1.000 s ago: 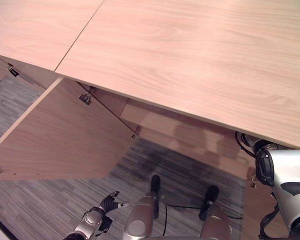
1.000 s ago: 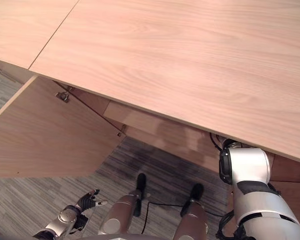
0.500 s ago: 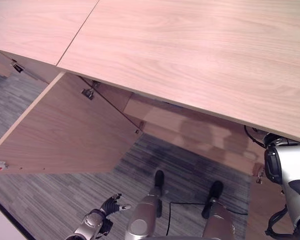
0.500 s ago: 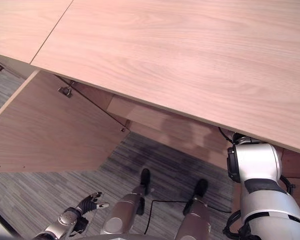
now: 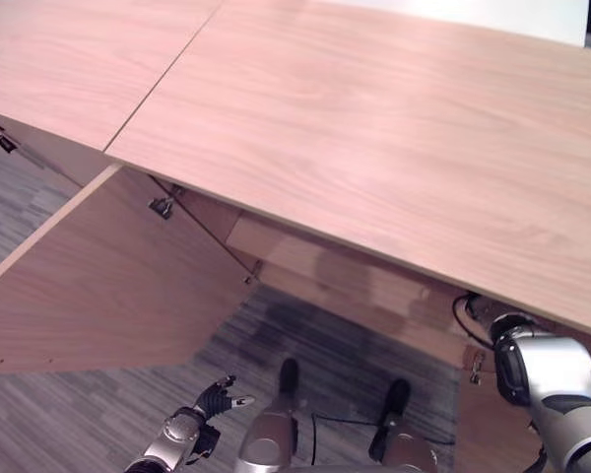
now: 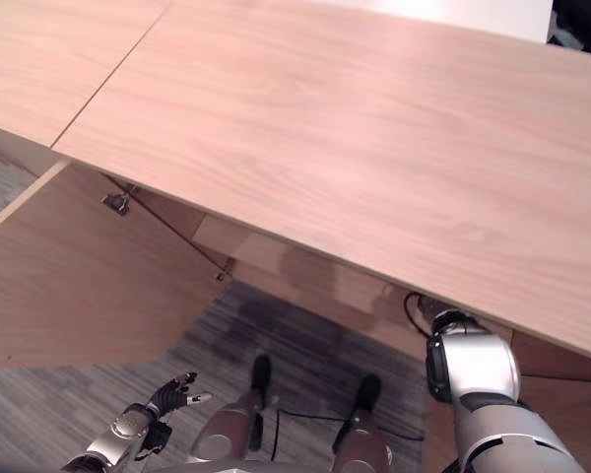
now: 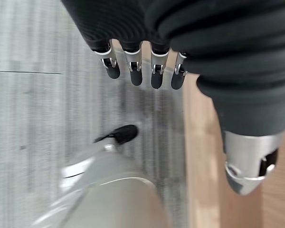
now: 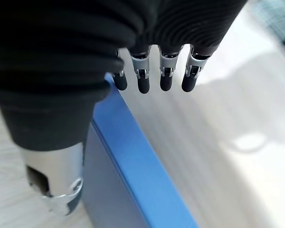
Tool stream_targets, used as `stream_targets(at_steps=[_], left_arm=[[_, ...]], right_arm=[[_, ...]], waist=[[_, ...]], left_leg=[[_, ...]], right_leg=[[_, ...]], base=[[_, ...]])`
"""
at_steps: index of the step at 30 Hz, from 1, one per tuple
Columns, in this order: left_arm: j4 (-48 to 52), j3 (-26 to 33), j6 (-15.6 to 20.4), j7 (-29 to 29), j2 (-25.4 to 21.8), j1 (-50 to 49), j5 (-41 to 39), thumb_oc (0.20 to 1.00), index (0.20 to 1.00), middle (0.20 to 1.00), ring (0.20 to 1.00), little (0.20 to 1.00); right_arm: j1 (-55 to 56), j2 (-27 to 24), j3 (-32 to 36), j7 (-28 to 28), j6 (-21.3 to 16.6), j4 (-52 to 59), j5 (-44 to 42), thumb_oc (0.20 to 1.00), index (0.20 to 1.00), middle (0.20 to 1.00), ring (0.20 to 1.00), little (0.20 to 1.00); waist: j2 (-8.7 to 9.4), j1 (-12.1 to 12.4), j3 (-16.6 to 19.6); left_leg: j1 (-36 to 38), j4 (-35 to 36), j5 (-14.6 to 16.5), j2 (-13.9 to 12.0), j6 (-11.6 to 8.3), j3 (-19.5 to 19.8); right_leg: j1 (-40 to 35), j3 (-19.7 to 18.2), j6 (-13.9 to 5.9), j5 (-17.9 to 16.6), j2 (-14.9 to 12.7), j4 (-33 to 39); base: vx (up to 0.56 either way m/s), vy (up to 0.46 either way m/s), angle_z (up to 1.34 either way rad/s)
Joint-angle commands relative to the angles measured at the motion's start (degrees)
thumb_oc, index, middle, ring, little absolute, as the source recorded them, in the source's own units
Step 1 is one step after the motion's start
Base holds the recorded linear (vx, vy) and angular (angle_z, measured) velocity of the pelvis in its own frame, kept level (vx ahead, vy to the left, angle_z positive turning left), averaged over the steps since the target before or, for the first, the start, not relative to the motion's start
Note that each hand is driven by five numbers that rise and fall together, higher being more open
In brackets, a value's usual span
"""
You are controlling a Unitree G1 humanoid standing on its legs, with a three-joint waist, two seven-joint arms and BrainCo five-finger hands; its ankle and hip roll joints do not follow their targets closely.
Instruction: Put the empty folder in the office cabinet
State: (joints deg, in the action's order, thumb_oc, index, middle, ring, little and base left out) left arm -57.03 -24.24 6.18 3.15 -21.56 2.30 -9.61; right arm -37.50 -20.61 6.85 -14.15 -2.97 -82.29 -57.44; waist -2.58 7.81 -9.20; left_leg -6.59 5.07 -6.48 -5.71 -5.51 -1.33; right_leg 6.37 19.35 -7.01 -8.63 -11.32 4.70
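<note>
The blue folder stood inside the cabinet on a pale wooden shelf, beneath the wide surface; the right hand hung just beside it, fingers straight and relaxed, clamped on nothing; the thumb lay close against the folder's side, though contact could not be told; the left hand hovered low over the grey floor, fingers apart and empty; the cabinet door stood open; placement looked done, leaving withdrawal and perhaps closing the door.
</note>
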Motion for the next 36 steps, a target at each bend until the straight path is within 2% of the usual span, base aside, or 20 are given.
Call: stream_targets(at_steps=[1,3,4,5,13,20,29,32,33,34,35,36], left_arm=[[-4.79,0.78,0.18,-0.37,-0.13,1.37,3.06,1.0,1.0,1.0,1.0,1.0],[-5.54,1.35,0.09,-0.29,0.01,1.2,3.35,1.0,1.0,1.0,1.0,1.0],[-8.94,3.53,-0.03,-0.29,0.82,0.89,5.03,1.0,1.0,1.0,1.0,1.0],[-9.59,3.87,-0.06,-0.26,0.94,0.85,5.85,1.0,1.0,1.0,1.0,1.0],[-13.13,5.98,-0.03,0.13,2.02,-0.98,10.17,1.0,1.0,1.0,1.0,1.0],[-12.95,6.89,0.43,0.29,2.21,-2.44,11.44,1.0,1.0,1.0,1.0,1.0],[-14.37,7.86,0.73,0.15,2.79,-2.56,11.67,1.0,1.0,1.0,1.0,1.0],[-14.16,8.32,0.84,-0.14,2.92,-2.72,11.68,1.0,1.0,1.0,1.0,1.0],[-13.79,8.56,0.97,-0.26,2.89,-2.86,11.71,1.0,1.0,1.0,1.0,1.0],[-13.03,8.79,1.26,-0.18,2.85,-3.27,12.09,1.0,1.0,1.0,1.0,1.0],[-13.0,8.8,1.25,-0.17,2.86,-3.3,12.1,1.0,1.0,1.0,1.0,1.0],[-12.36,8.77,1.52,0.0,2.74,-3.58,12.36,1.0,1.0,1.0,1.0,1.0]], right_arm=[[0.23,0.22,0.59,2.34,-2.91,1.18,-2.73,1.0,1.0,1.0,1.0,1.0],[2.09,1.3,0.78,2.73,-3.21,1.84,-3.13,1.0,1.0,1.0,1.0,1.0],[9.26,5.2,1.36,4.87,-3.87,5.05,-3.49,1.0,1.0,1.0,1.0,1.0],[10.79,6.37,0.93,5.61,-3.91,6.34,-3.43,1.0,1.0,1.0,1.0,1.0],[19.92,10.18,-1.93,9.96,-4.25,14.9,-1.92,1.0,1.0,1.0,1.0,1.0],[24.86,10.61,-3.22,12.66,-4.69,20.12,0.0,1.0,1.0,1.0,1.0,1.0],[27.8,10.38,-4.91,14.05,-3.49,17.22,4.95,1.0,1.0,1.0,1.0,1.0],[28.34,8.93,-6.89,13.17,-4.34,19.3,12.21,1.0,1.0,1.0,1.0,1.0],[28.42,7.68,-8.28,11.91,-4.53,20.93,17.71,1.0,1.0,1.0,1.0,1.0],[28.99,6.25,-9.52,11.47,-4.96,23.34,23.28,0.2,0.2,0.2,0.2,0.2],[29.04,6.25,-9.52,11.43,-4.94,23.41,23.36,0.2,0.2,0.2,0.2,0.2],[29.13,5.09,-10.5,10.68,-5.2,25.21,27.46,0.2,0.2,0.2,0.2,0.2]], waist=[[0.0,0.43,1.84],[0.16,0.22,2.37],[0.96,-0.95,4.52],[1.16,-1.24,5.04],[2.5,-2.84,7.98],[2.67,-3.83,8.71],[2.74,-4.28,9.22],[2.7,-4.42,9.11],[2.7,-4.43,8.92],[2.61,-4.48,8.7],[2.59,-4.5,8.71],[2.61,-4.46,8.47]], left_leg=[[0.82,-0.1,3.83,-0.71,-1.79,1.2],[1.4,-0.07,4.02,-0.65,-1.74,1.13],[4.14,-0.07,5.07,-0.43,-1.56,0.63],[4.82,-0.07,5.37,-0.43,-1.53,0.4],[8.96,-0.07,6.81,-0.34,-1.22,-0.51],[10.02,-0.07,7.18,-0.13,-1.04,-1.18],[10.98,-0.07,7.64,-0.06,-0.78,-1.32],[11.01,-0.07,7.65,0.01,-0.65,-1.32],[10.97,-0.07,7.62,-0.01,-0.62,-1.43],[10.97,-0.07,7.65,0.03,-0.55,-1.42],[10.98,-0.07,7.66,0.03,-0.55,-1.41],[10.96,-0.07,7.68,0.06,-0.5,-1.38]], right_leg=[[-2.22,-1.07,-3.31,8.69,-0.63,-6.87],[-2.74,-1.06,-3.32,8.62,-0.64,-6.69],[-5.0,-1.53,-3.45,8.69,-0.5,-6.17],[-5.52,-1.65,-3.48,8.67,-0.43,-5.95],[-8.61,-2.93,-3.75,8.15,-0.67,-5.19],[-9.05,-3.62,-3.96,7.56,-0.87,-4.8],[-9.67,-4.09,-4.13,7.27,-1.18,-4.6],[-9.69,-4.16,-4.18,7.16,-1.31,-4.48],[-9.7,-4.04,-4.24,7.0,-1.46,-4.37],[-9.74,-4.09,-4.29,6.95,-1.49,-4.25],[-9.76,-4.08,-4.29,6.95,-1.49,-4.26],[-9.68,-4.2,-4.31,6.92,-1.57,-4.27]], base=[[0.07,0.022,-0.03],[0.1,0.043,-0.1],[0.15,0.082,-0.17],[0.15,0.082,-0.14],[0.06,0.029,-0.1],[0.01,0.012,-0.03],[0.0,0.004,-0.01],[0.0,0.0,0.0],[0.0,0.0,0.0],[0.0,0.0,0.0],[0.0,0.0,0.0],[0.0,0.0,0.0]])
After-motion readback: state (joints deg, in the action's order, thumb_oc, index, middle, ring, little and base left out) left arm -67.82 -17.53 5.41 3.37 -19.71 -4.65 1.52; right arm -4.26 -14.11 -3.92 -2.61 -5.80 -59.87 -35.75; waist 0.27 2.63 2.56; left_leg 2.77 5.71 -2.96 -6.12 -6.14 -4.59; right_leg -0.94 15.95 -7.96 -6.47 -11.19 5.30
